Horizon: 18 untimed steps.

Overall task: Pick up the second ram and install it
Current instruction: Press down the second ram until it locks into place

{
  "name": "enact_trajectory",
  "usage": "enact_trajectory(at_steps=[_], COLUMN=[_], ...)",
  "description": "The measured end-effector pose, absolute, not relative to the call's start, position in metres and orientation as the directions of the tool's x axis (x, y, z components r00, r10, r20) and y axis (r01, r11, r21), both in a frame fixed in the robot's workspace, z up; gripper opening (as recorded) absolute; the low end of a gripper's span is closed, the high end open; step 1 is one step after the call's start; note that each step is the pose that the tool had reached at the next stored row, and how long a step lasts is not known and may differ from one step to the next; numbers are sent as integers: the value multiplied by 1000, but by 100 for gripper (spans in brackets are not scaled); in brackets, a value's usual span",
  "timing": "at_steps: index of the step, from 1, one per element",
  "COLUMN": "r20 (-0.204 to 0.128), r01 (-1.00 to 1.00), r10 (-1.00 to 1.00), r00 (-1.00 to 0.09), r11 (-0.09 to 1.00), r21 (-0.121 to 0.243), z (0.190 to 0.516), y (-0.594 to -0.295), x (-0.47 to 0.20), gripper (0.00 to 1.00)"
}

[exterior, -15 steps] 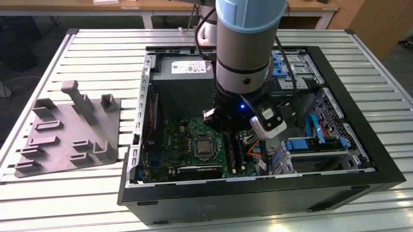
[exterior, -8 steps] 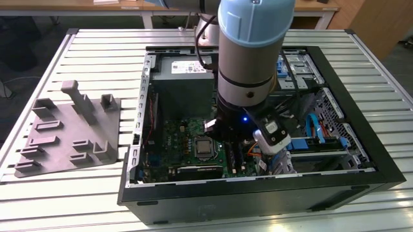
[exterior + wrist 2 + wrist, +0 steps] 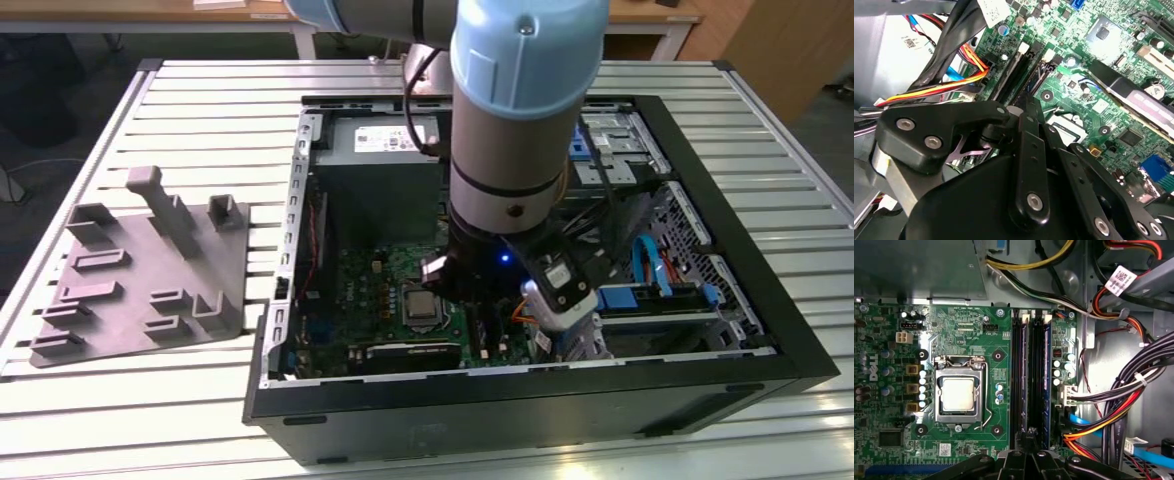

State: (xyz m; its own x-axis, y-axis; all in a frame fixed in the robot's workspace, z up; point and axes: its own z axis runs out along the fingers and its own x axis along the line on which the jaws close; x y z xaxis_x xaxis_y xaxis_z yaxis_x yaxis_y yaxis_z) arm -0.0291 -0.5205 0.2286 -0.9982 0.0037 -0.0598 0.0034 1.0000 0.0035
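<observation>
Deep in the open computer case (image 3: 534, 385), my gripper (image 3: 1029, 432) hangs over the black memory slots on the green motherboard (image 3: 889, 330). Its fingers (image 3: 1026, 112) are shut together, their tips at one end of the slots. The second ram (image 3: 1024, 380) is a slim dark blue stick standing on edge in the slot directly under the fingertips, and it appears again in the second wrist view (image 3: 1033, 80). Whether the tips touch it I cannot tell. Another dark blue stick (image 3: 1046, 380) stands in a parallel slot beside it.
The square silver processor (image 3: 958, 394) sits in its socket beside the slots. Bundles of black, red and yellow cables (image 3: 1124, 405) crowd the other side. A grey holder tray (image 3: 134, 290) lies on the slatted table at the exterior view's left. The arm (image 3: 514, 150) rises over the case.
</observation>
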Motion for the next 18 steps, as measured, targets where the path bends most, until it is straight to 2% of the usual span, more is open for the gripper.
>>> enact_trajectory(at_steps=[18], r20=[-58], r01=[3], r10=[4], r00=[-998], r11=[1000], r21=[4], z=[218], y=[-523], x=[-29], gripper=[10])
